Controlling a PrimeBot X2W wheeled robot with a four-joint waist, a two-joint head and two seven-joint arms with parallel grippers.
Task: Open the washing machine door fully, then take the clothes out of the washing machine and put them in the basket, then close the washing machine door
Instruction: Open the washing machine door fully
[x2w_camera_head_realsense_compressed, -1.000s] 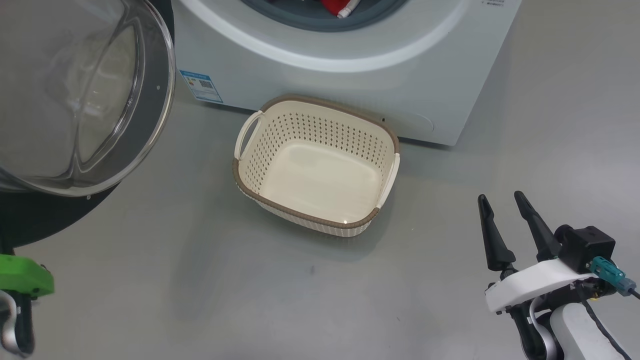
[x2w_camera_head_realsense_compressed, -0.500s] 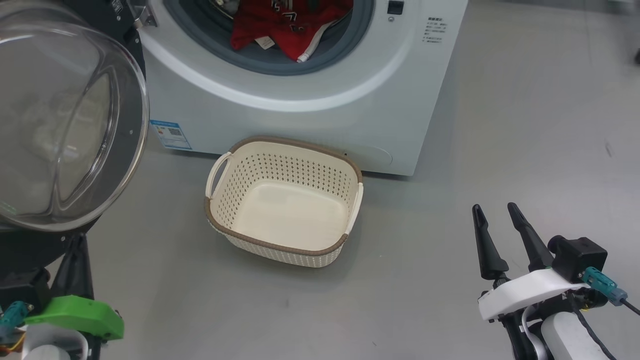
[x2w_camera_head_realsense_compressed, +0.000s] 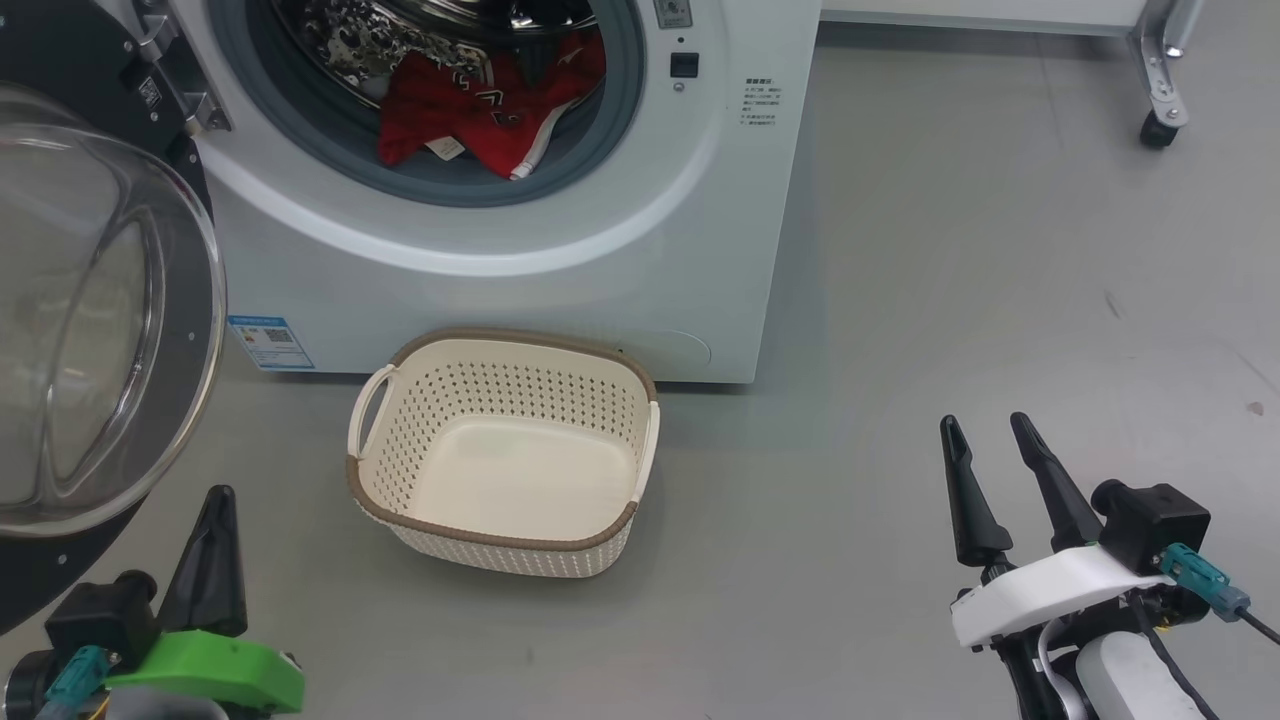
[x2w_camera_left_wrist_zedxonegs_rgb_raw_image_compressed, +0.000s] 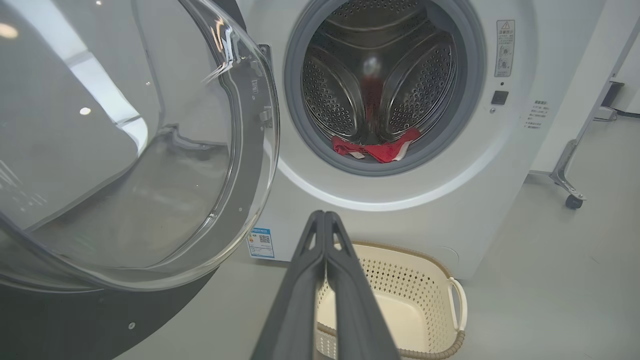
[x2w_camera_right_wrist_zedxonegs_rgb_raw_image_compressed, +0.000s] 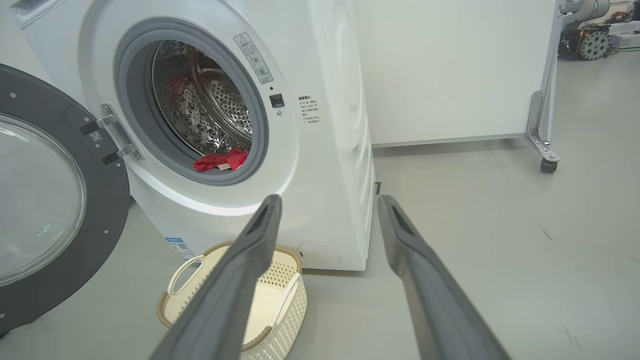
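Observation:
The white washing machine (x2w_camera_head_realsense_compressed: 560, 280) has its round black door (x2w_camera_head_realsense_compressed: 90, 340) with the clear bowl window swung open to the left. Red clothes (x2w_camera_head_realsense_compressed: 490, 105) with white trim lie at the drum's front lip (x2w_camera_left_wrist_zedxonegs_rgb_raw_image_compressed: 380, 149) (x2w_camera_right_wrist_zedxonegs_rgb_raw_image_compressed: 220, 161). The cream basket (x2w_camera_head_realsense_compressed: 500, 520) with a brown rim stands empty on the floor just in front of the machine. My left gripper (x2w_camera_head_realsense_compressed: 218, 495) is low at the left below the door, fingers pressed together and holding nothing (x2w_camera_left_wrist_zedxonegs_rgb_raw_image_compressed: 324, 216). My right gripper (x2w_camera_head_realsense_compressed: 985, 425) hangs open over bare floor to the right of the basket (x2w_camera_right_wrist_zedxonegs_rgb_raw_image_compressed: 327, 200).
Grey floor (x2w_camera_head_realsense_compressed: 950, 280) spreads to the right of the machine. A white panel on a metal leg with a caster wheel (x2w_camera_head_realsense_compressed: 1158, 130) stands at the far right. A blue label (x2w_camera_head_realsense_compressed: 268, 342) marks the machine's lower left corner.
The head camera has tilted up, so the drum opening and the clothes came into view and the basket slid down the picture. The left gripper moved further into view at the lower left.

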